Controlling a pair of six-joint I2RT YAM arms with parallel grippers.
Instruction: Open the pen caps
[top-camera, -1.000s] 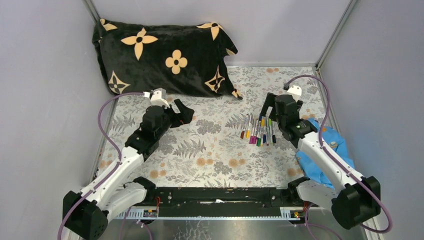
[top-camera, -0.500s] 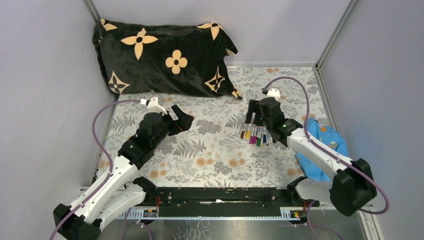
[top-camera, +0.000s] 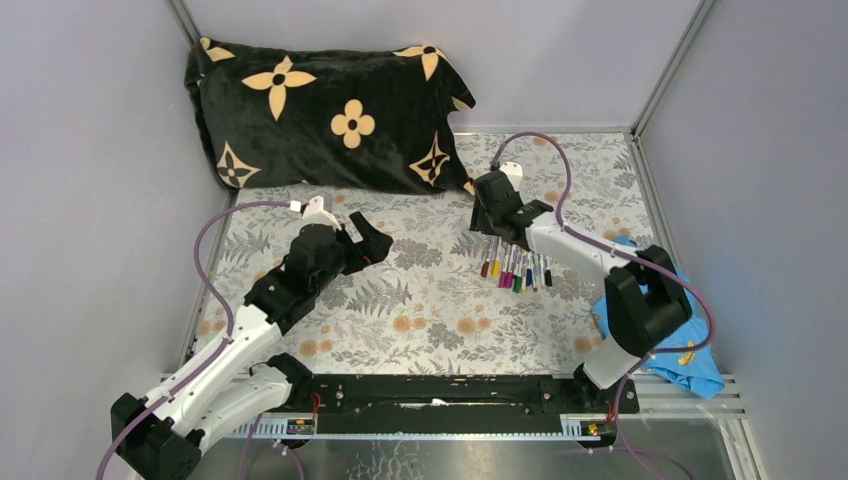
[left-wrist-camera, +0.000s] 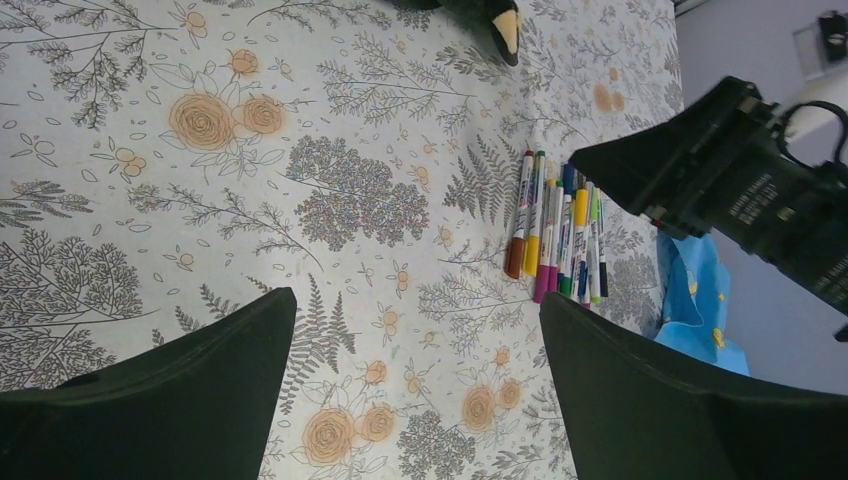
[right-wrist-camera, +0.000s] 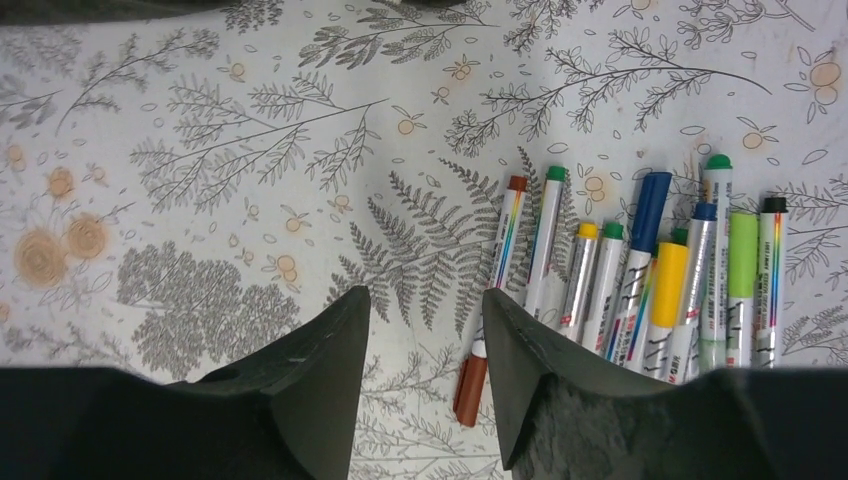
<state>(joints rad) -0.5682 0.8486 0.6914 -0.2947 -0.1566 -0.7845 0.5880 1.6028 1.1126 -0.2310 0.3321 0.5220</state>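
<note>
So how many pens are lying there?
At least 11 pens, all lying side by side in one row on the table, right of centre, by the right gripper; overlaps may hide one more.

On my right wrist feed, a finger of the right gripper (right-wrist-camera: 422, 305) covers the near ends of most pens (right-wrist-camera: 640, 265), so I can't see those tips. From overhead the pen caps (top-camera: 505, 280) are small but can be told apart. The right arm (top-camera: 640, 305) hides part of the blue cloth (top-camera: 700, 375). My left wrist feed crops the pillow (left-wrist-camera: 497, 15) to one corner.
</note>
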